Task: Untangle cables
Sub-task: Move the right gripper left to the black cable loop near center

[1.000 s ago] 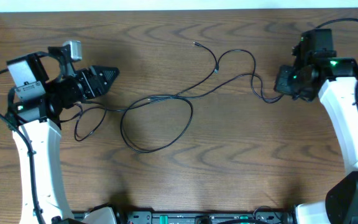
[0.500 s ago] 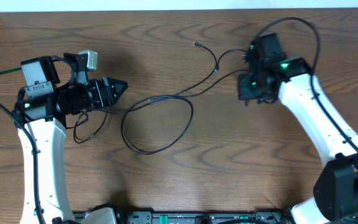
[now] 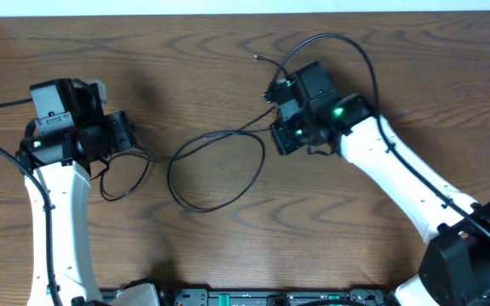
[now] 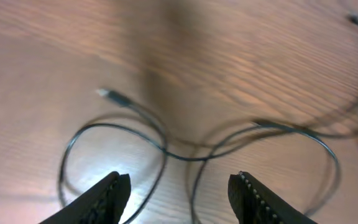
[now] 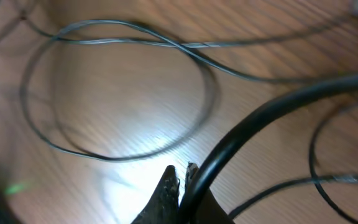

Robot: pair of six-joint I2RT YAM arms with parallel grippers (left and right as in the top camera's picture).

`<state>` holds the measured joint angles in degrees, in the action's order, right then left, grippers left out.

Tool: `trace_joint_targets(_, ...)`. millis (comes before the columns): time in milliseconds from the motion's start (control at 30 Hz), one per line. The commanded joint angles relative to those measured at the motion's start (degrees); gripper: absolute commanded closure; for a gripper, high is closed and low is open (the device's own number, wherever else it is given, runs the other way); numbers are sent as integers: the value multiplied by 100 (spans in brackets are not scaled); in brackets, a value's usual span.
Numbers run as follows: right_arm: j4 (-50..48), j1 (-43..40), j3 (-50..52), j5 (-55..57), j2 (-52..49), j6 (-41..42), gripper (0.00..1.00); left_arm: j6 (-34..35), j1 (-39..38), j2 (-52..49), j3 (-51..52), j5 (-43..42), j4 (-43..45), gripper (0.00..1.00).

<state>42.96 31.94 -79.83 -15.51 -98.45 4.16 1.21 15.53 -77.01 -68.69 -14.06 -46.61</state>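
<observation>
Fingers of my left gripper stand spread apart with nothing between them, hovering over the wooden table at its nine o'clock side. Under them, in the left wrist view, the thin black cables cross. A small loop curls off toward eight o'clock and a bigger one toward four o'clock. A plug end lies at eleven o'clock of the small loop, well apart from my fingers.

My right gripper has its fingertips pressed together; I cannot tell whether a cord is caught between them. The thick black arm wire sweeps past it toward three o'clock. Beyond the tips, a wide cable loop lies flat on the wood at eleven o'clock, with two strands running side by side along its top.

Seen from overhead, that gripper sits at about one o'clock of the table's middle, and the large loop lies at its eight o'clock. A second plug end lies at eleven o'clock of the right gripper, near the far edge.
</observation>
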Motion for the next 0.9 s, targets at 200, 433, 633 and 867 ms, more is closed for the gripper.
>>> trace_joint_targets(200, -511, 949, -61, -374, -789, -450, 99, 737, -7, 20, 33, 907, -96, 37)
trace_joint_targets(433, -1158, 1349, -61, -533, -1233, -374, 99, 1419, 63, 20, 33, 1519, -138, 29)
trace_joint_targets(633, -1456, 1606, -61, -761, -1508, -428, 99, 1416, 310, 20, 33, 1451, -138, 29)
trace_joint_targets(867, -1945, 1869, -61, -975, -1690, -420, 87, 1414, 321, 20, 33, 1246, -179, 29)
